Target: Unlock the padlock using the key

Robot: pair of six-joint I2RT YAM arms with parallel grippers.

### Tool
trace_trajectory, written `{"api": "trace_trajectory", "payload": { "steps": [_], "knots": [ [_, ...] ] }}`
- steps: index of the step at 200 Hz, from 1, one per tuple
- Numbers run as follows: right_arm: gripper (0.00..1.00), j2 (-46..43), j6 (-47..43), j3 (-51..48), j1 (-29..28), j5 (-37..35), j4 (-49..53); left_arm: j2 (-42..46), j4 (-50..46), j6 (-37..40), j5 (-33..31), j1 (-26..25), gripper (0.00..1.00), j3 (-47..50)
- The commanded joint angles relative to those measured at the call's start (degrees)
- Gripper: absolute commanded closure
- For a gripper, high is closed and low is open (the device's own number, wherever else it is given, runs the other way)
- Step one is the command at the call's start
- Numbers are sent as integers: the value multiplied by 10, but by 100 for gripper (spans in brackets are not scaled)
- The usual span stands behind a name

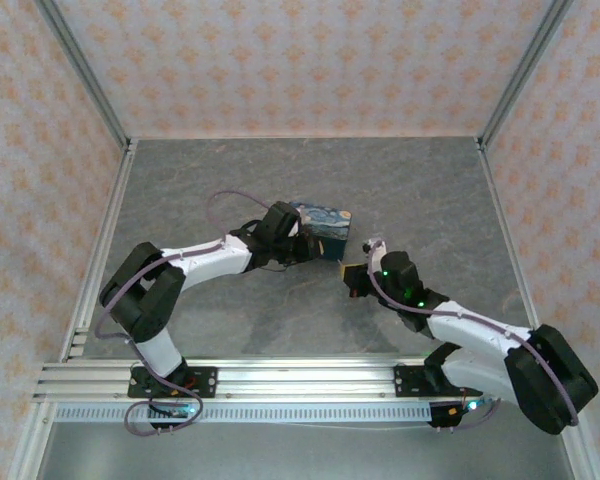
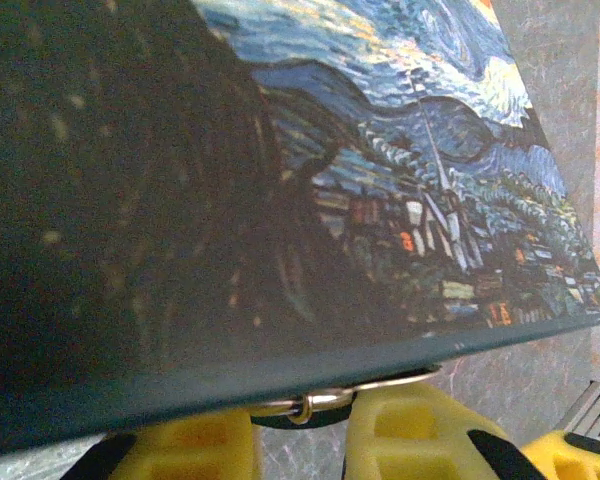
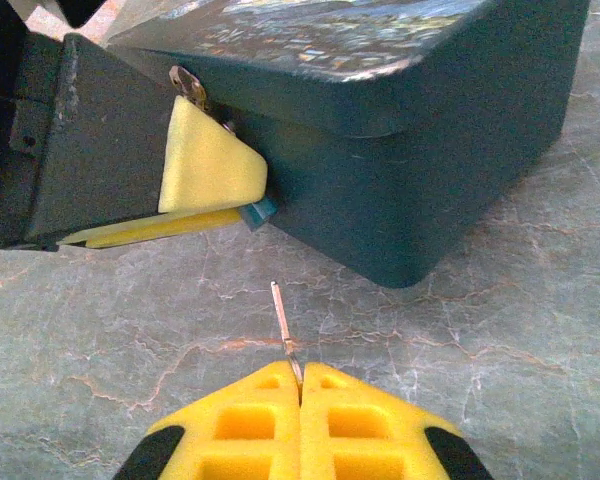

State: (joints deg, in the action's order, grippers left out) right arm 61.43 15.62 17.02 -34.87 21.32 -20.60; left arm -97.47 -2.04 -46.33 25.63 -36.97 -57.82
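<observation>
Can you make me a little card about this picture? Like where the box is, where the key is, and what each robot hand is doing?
Box: blue, painted like a night sky, sitting on the grey table
Padlock: tiny silvery-and-dark bit at the box's front edge, mostly hidden
Left gripper: at that edge, one yellow pad on each side of the padlock; grip unclear
Right gripper: shut on the key
Key: thin metal, pointing at the box, not touching it
Key in lock: not yet

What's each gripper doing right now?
Left gripper: jaws narrow around the padlock; grip cannot be told.
Right gripper: shut on the key.
</observation>
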Motion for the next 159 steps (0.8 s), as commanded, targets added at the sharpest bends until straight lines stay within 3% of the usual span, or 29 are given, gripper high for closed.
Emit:
{"api": "trace_trajectory", "payload": {
  "steps": [1, 75, 159],
  "knots": [
    [100, 19, -27, -6, -11, -17, -63, 28, -16, -12, 19, 4, 84, -24],
    [100, 124, -31, 17, -32, -17, -132, 30, -27, -21, 24, 4, 84, -26],
    [100, 164, -19, 35, -32, -11, -166, 22, -3, -36, 32, 3, 84, -21]
  ]
}}
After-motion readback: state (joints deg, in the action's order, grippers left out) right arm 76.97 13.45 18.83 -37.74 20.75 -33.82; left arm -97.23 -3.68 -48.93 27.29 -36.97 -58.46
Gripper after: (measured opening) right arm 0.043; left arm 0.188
